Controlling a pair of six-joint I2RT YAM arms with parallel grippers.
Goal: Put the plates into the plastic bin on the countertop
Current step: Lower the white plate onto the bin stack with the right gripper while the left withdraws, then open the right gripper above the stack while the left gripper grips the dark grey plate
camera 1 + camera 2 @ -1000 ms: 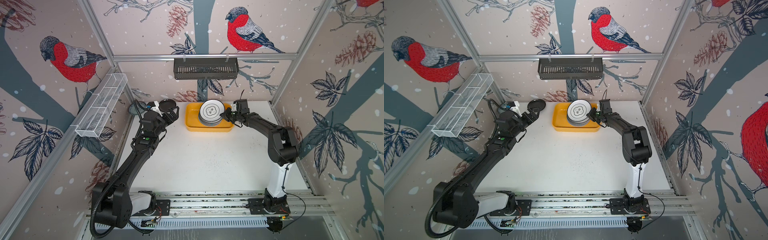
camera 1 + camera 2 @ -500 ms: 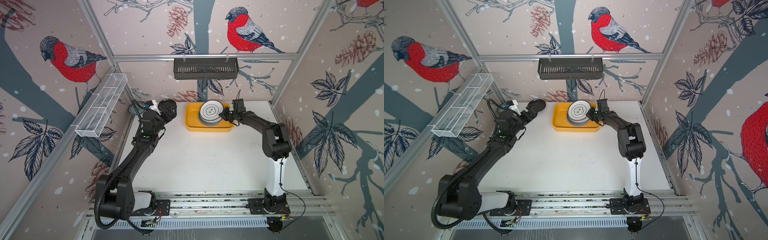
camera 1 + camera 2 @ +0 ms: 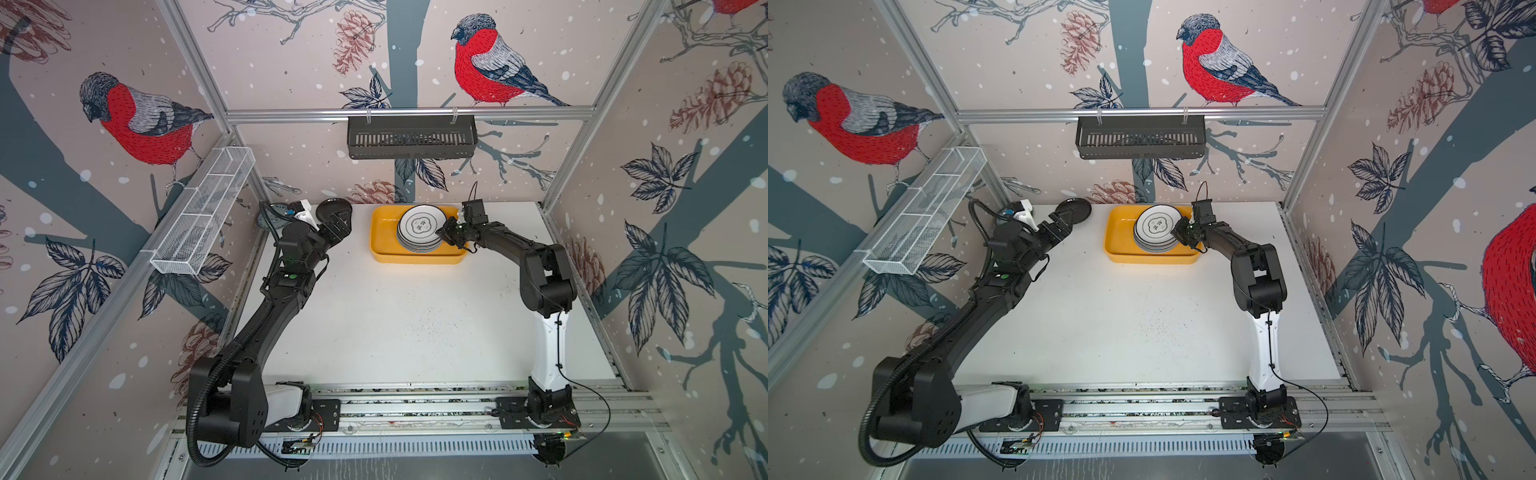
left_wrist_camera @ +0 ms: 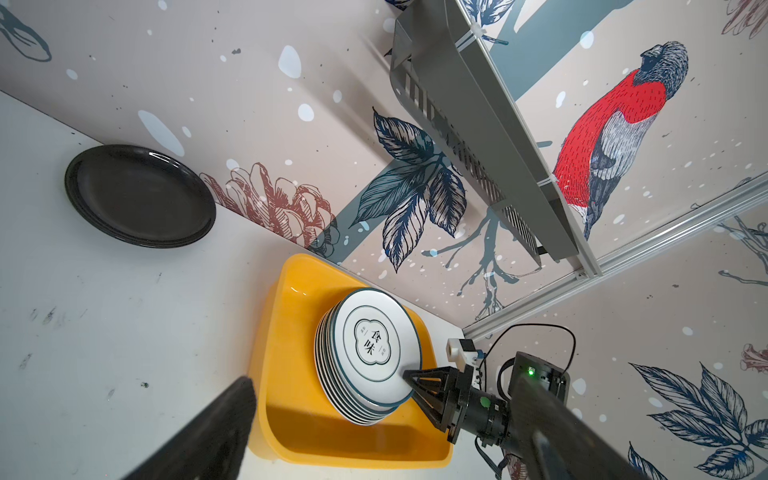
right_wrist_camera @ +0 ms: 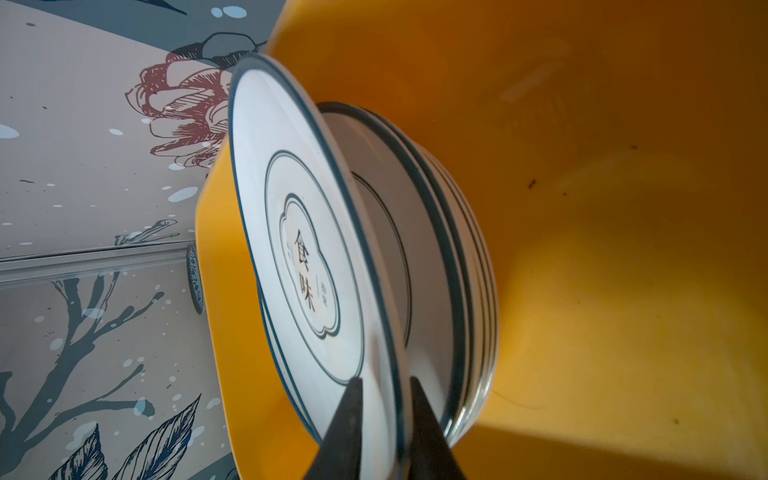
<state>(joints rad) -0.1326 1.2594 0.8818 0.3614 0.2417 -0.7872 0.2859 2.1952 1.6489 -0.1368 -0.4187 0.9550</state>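
Yellow plastic bin (image 3: pixel 384 237) first. It sits on the countertop (image 3: pixel 395 324) beneath the fingertips of the right gripper (image 3: pixel 446 232). It carries one stack of plates (image 3: pixel 415 248), piled in the half nearest that gripper, and the half farther from it shows bare yellow floor.

The right gripper comes in low over the bin's right-hand wall. Its two fingers (image 5: pixel 345 424) straddle the rim of the top plate (image 3: pixel 422 225), one above and one below. The gap between them is narrow, little more than the rim itself. Pressing on it or just clear of it? I cannot tell. That top plate lies a little askew on the pile, and in the right wrist view its far edge stands off the plate beneath.

The look of it: white and glossy, with a thin dark-teal line round the edge and a second ring inside. At the centre is a lobed frame holding two black characters. The plates below show the same dark-edged white rims, several deep.

Over to the left gripper (image 3: pixel 338 222): jaws spread wide, nothing between them. Just ahead of its fingertips, apart from them, the small black plate (image 4: pixel 139 195) lies flat on the countertop. It is close by the back wall and clear of the bin.

Hung on the walls, well above both grippers, are a black slotted basket (image 3: pixel 411 137) and a white wire-mesh rack (image 3: pixel 203 216).
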